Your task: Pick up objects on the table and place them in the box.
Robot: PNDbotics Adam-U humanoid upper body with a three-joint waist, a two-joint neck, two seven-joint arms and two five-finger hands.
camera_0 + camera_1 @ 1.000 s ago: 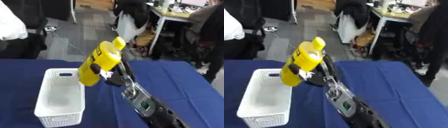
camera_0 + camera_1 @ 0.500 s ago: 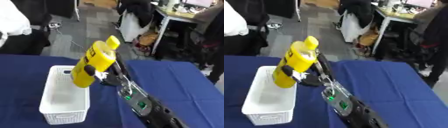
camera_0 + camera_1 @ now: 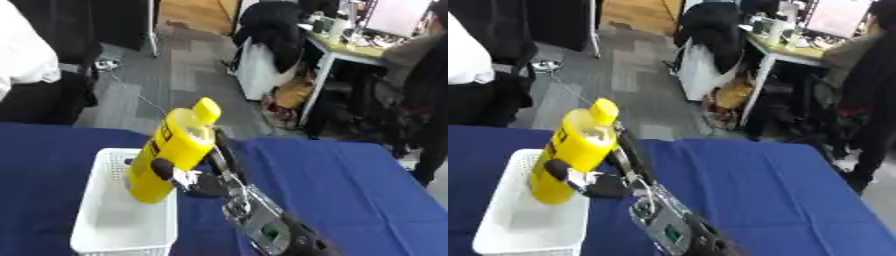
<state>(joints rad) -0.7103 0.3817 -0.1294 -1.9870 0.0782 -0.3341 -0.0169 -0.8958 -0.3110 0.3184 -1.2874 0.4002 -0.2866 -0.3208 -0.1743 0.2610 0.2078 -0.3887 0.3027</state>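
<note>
A tall yellow bottle (image 3: 172,153) with a yellow cap and dark label is held tilted, base down, over the right rim of the white perforated box (image 3: 102,226). My right hand (image 3: 208,178) is shut on the bottle, thumb across its front and fingers behind it, with the black and silver forearm (image 3: 271,233) coming up from the bottom edge. The bottle's base hangs just above or inside the box's right side; I cannot tell whether it touches. The left hand appears in neither view.
The box stands on the left part of a blue-clothed table (image 3: 350,185). Beyond the far edge lie grey floor, a white desk (image 3: 346,52) with clutter, and a person in a white top (image 3: 26,60) at the far left.
The right hand has carried the bottle leftward and lower, from beside the box's right edge to over its right rim. The camera has also shifted.
</note>
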